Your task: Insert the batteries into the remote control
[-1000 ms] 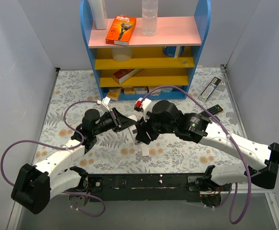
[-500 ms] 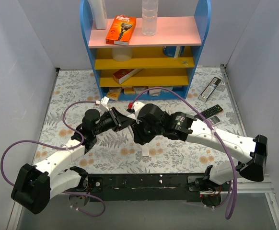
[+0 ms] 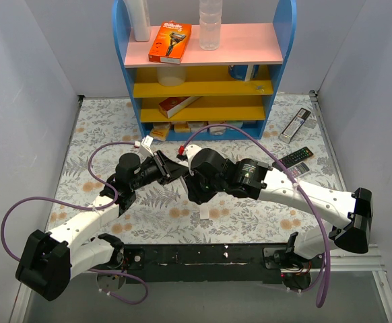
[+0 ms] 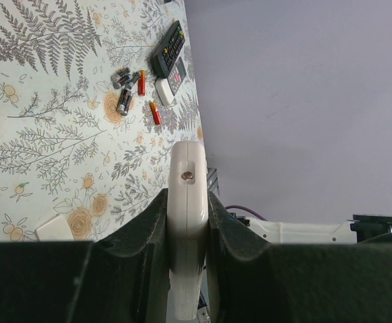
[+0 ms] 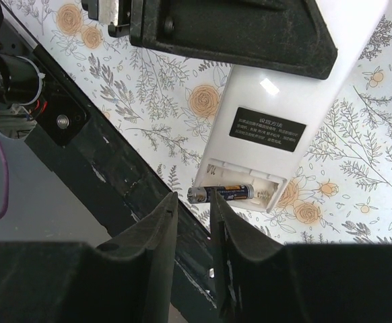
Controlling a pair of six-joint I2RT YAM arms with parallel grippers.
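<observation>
My left gripper (image 4: pixel 187 197) is shut on the white remote control (image 4: pixel 188 161), held edge-on above the floral table. From the right wrist the remote's back (image 5: pixel 277 101) shows a black label and an open battery bay at its lower end. One battery (image 5: pixel 233 193) lies in that bay, its left end poking out. My right gripper (image 5: pixel 192 195) is at that end with a narrow gap between its jaws; the battery tip sits just beyond the fingertips. From the top, both grippers meet mid-table, left (image 3: pixel 172 170) and right (image 3: pixel 194 185). Several loose batteries (image 4: pixel 125 91) lie on the table.
A small white cover piece (image 3: pixel 201 213) lies near the front edge. A black remote (image 4: pixel 166 47) and a small white one with red buttons (image 4: pixel 171 82) lie beside the loose batteries. A silver remote (image 3: pixel 296 124) and a blue shelf (image 3: pixel 203 67) stand behind.
The right arm has lowered and turned its gripper a little, and its jaws have narrowed. The left arm and the remote have stayed put.
</observation>
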